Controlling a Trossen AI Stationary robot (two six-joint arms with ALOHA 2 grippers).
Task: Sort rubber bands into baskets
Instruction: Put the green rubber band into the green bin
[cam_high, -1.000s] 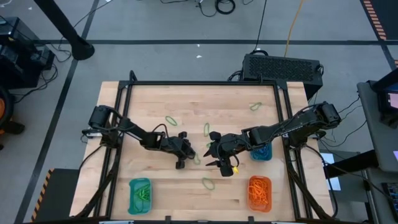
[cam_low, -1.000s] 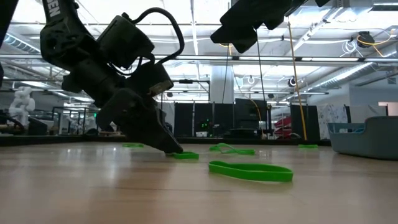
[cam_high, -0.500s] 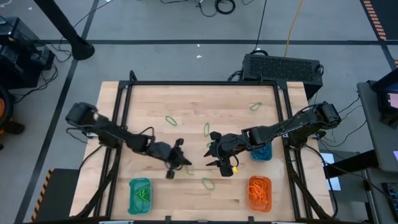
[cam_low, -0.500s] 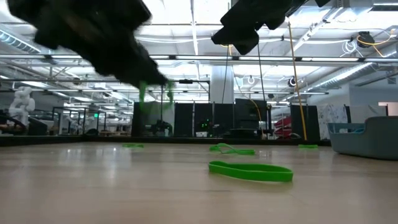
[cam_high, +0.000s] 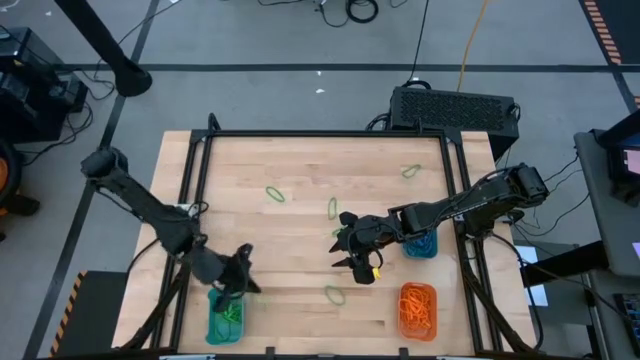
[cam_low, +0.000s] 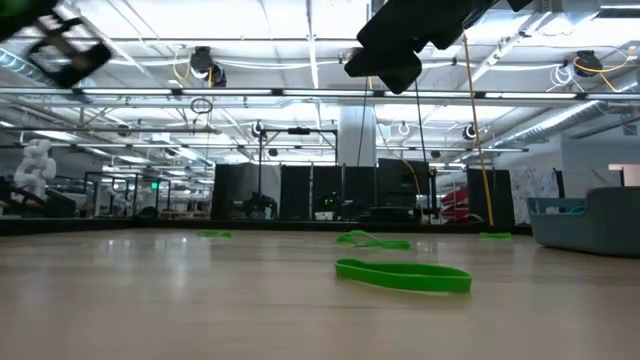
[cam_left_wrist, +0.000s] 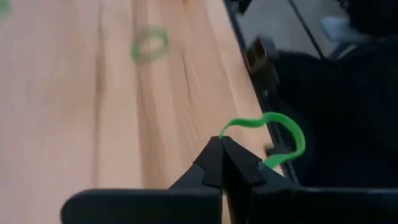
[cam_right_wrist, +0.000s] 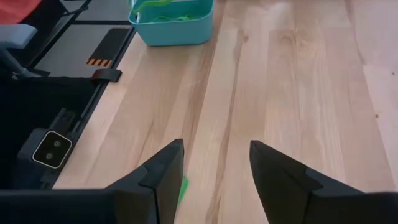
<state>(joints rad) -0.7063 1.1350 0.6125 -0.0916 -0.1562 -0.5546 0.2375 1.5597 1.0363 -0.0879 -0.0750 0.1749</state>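
My left gripper (cam_high: 238, 283) is at the table's near left, by the far rim of the teal basket (cam_high: 224, 314) that holds green rubber bands. It is shut on a green rubber band (cam_left_wrist: 273, 119). My right gripper (cam_high: 338, 253) hangs open and empty above the table's middle, and it also shows in its own wrist view (cam_right_wrist: 216, 149). A bit of a green band (cam_right_wrist: 183, 186) lies on the table under it. More green bands lie flat on the wood (cam_high: 275, 193) (cam_high: 332, 208) (cam_high: 410, 172) (cam_high: 335, 294). A second teal basket (cam_high: 420, 246) and the orange basket (cam_high: 418, 308) stand at the right. My left gripper pinches the green band at one spot of its loop (cam_left_wrist: 225, 132), right at the free ends of the two fingers. The rest of the loop curls out beyond the tips, slack and lifted clear of the table.
A black frame runs round the table (cam_high: 200, 190). A black box (cam_high: 455, 108) stands behind the far right corner. In the low view one green band (cam_low: 403, 276) lies close by and others farther back (cam_low: 372, 240). Bare wood lies between the near baskets.
My left gripper has lifted a green band off the table's middle and swung with it toward the near left corner, up to the teal basket there. It has closed on the band. My right gripper has kept still.
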